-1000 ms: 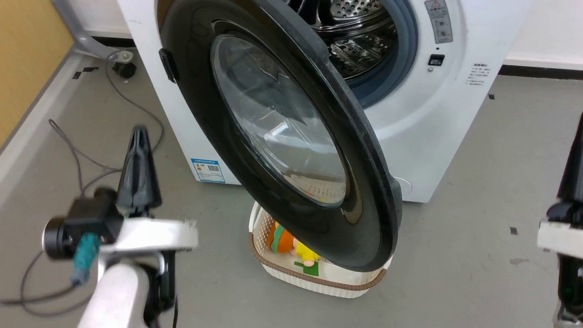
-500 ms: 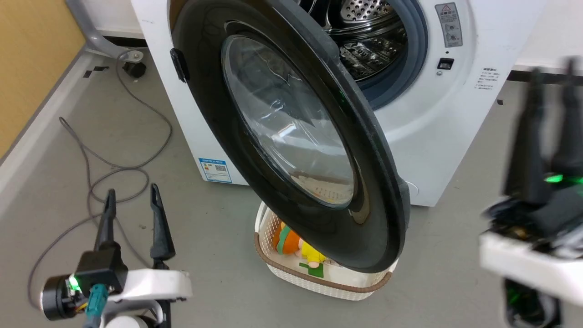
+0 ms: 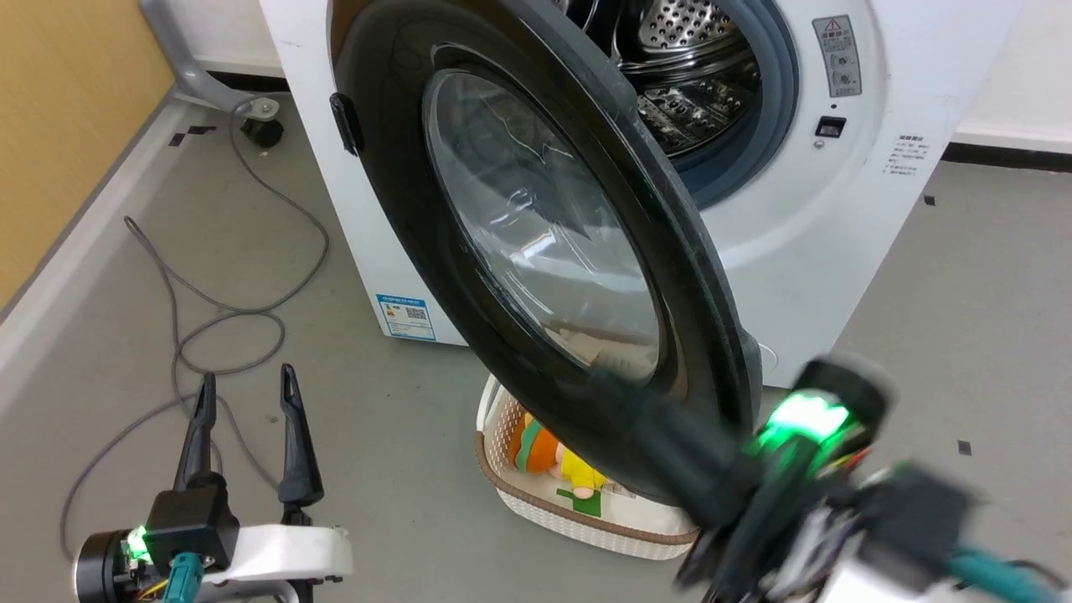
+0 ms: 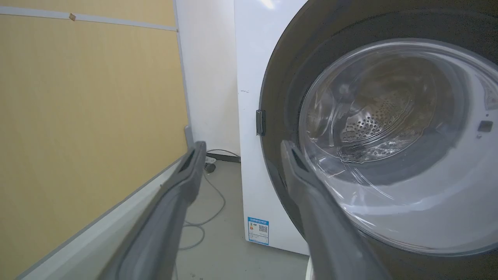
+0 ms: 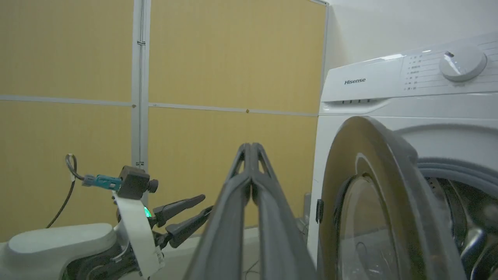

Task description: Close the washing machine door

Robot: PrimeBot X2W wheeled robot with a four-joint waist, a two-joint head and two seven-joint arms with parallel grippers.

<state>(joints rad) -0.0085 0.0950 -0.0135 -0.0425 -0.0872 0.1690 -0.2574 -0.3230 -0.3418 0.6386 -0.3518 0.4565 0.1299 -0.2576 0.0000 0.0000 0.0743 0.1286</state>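
The washing machine [image 3: 837, 251] stands with its door [image 3: 394, 167] swung wide open, black ring around a domed glass window [image 3: 544, 243], and the steel drum [image 3: 687, 59] is exposed. My right gripper [image 3: 607, 377] is blurred, reaching up-left in front of the door's lower rim. In the right wrist view it [image 5: 251, 147] is shut on nothing, with the door [image 5: 369, 186] edge-on to its right. My left gripper [image 3: 247, 389] stands open low over the floor, left of the door. In the left wrist view it [image 4: 242, 147] is open, level with the door's [image 4: 284, 77] free edge.
A white basket [image 3: 586, 523] holding a plush toy [image 3: 544, 456] sits on the floor under the open door. A grey cable [image 3: 234, 318] loops across the floor to the left. A yellow wall panel [image 3: 59, 126] with a pale baseboard runs along the left side.
The head camera has shifted. My right arm has swung in from the right edge to the door's lower rim. My left gripper has sunk lower, both fingers now showing apart.
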